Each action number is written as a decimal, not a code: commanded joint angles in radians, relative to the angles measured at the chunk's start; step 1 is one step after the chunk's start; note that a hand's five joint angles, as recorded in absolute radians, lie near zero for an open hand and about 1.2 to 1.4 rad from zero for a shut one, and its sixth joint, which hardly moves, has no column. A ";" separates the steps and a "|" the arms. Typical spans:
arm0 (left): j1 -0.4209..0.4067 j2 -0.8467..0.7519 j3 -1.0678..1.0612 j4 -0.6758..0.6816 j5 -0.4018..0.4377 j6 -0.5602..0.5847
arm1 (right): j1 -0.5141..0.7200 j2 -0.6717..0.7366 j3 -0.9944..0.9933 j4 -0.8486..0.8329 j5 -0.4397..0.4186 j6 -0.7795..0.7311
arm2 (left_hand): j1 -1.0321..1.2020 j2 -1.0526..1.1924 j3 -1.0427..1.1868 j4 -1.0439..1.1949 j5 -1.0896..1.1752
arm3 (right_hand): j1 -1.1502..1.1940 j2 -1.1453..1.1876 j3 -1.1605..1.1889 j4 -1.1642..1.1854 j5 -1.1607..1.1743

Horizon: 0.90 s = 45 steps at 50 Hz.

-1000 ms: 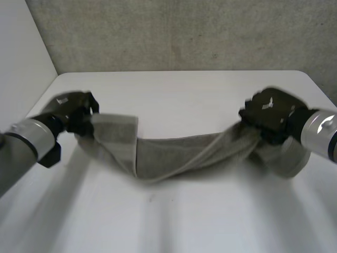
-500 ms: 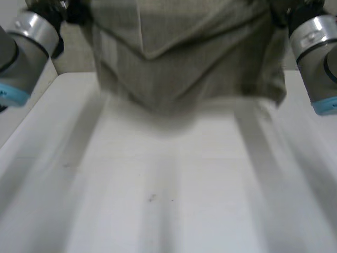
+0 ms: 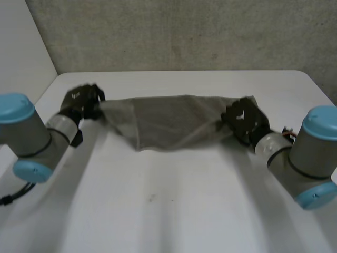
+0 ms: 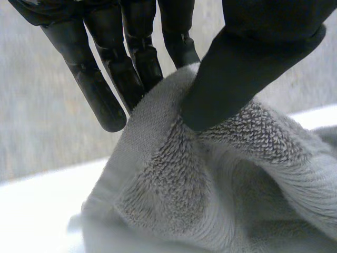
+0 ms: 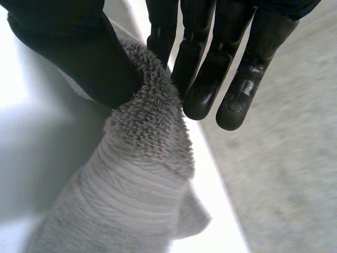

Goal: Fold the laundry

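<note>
One towel (image 3: 168,121), its ends pinched in the left hand (image 3: 81,103) and the right hand (image 3: 242,119), over the white table (image 3: 174,211).

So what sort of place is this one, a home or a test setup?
Most likely a lab or test bench, not a home: a plain white table in front of a bare grey wall, with the left hand and right hand each pinching an end of one grey towel.

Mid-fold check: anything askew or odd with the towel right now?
Yes. The towel is stretched askew between the left hand and right hand: its near edge slants to a point nearer the left hand, with a diagonal crease there.
</note>
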 commanded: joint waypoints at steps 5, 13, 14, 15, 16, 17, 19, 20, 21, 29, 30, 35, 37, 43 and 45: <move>0.062 0.103 -0.196 -0.052 0.001 0.295 | -0.008 -0.089 0.081 0.102 0.016 -0.051 | -0.483 -0.493 -0.493 -0.493 -0.493 | -0.006 -0.218 -0.238 -0.242 -0.210; 0.050 0.276 -0.275 -0.057 0.003 0.417 | -0.008 -0.115 0.101 0.161 0.018 0.027 | -0.818 -0.829 -0.829 -0.829 -0.828 | -0.782 -0.994 -1.014 -1.018 -0.986; 0.047 0.302 -0.288 -0.057 0.003 0.417 | -0.008 -0.129 0.103 0.171 0.018 0.063 | -0.818 -0.829 -0.829 -0.829 -0.828 | -0.782 -0.994 -1.014 -1.018 -0.986; 0.047 0.303 -0.288 -0.057 0.003 0.417 | -0.008 -0.129 0.103 0.171 0.018 0.063 | -0.818 -0.829 -0.829 -0.829 -0.828 | -0.782 -0.994 -1.014 -1.018 -0.986; 0.041 0.325 -0.298 -0.057 0.003 0.420 | -0.011 -0.152 0.103 0.188 0.018 0.106 | -0.818 -0.829 -0.829 -0.829 -0.828 | -0.782 -0.994 -1.014 -1.018 -0.986; 0.027 0.353 -0.309 -0.056 0.003 0.420 | -0.021 -0.181 0.101 0.208 0.016 0.147 | -0.818 -0.829 -0.829 -0.829 -0.828 | -0.782 -0.994 -1.014 -1.018 -0.986; 0.010 0.379 -0.317 -0.056 0.003 0.420 | -0.034 -0.204 0.101 0.230 0.012 0.191 | -0.818 -0.829 -0.829 -0.829 -0.828 | -0.782 -0.994 -1.014 -1.018 -0.986; 0.010 0.379 -0.317 -0.056 0.003 0.420 | -0.035 -0.204 0.101 0.230 0.012 0.192 | -0.818 -0.829 -0.829 -0.829 -0.828 | -0.782 -0.994 -1.014 -1.018 -0.986; -0.008 0.400 -0.325 -0.057 0.001 0.420 | -0.050 -0.224 0.100 0.253 0.003 0.231 | -0.818 -0.829 -0.829 -0.829 -0.828 | -0.780 -0.993 -1.013 -1.017 -0.985; -0.118 0.421 -0.371 -0.053 0.001 0.431 | -0.090 -0.276 0.070 0.308 0.004 0.402 | -0.801 -0.811 -0.811 -0.811 -0.811 | -0.774 -0.987 -1.007 -1.011 -0.979; -0.144 0.415 -0.377 -0.053 0.001 0.443 | -0.100 -0.278 0.069 0.308 0.004 0.417 | -0.792 -0.802 -0.803 -0.802 -0.802 | -0.774 -0.987 -1.007 -1.011 -0.979; -0.200 0.373 -0.383 -0.049 -0.002 0.559 | -0.119 -0.282 0.060 0.308 0.009 0.425 | -0.765 -0.776 -0.776 -0.776 -0.775 | -0.774 -0.987 -1.007 -1.011 -0.979; -0.212 0.350 -0.378 -0.049 -0.002 0.618 | -0.120 -0.284 0.058 0.308 0.010 0.422 | -0.765 -0.776 -0.776 -0.776 -0.775 | -0.774 -0.987 -1.007 -1.011 -0.979; -0.244 0.234 -0.345 -0.042 -0.008 0.858 | -0.131 -0.285 0.055 0.308 0.012 0.419 | -0.713 -0.723 -0.723 -0.723 -0.723 | -0.777 -0.990 -1.010 -1.014 -0.982; -0.244 0.203 -0.328 -0.040 -0.009 0.921 | -0.131 -0.284 0.055 0.310 0.012 0.419 | -0.668 -0.679 -0.679 -0.679 -0.678 | -0.777 -0.990 -1.010 -1.014 -0.982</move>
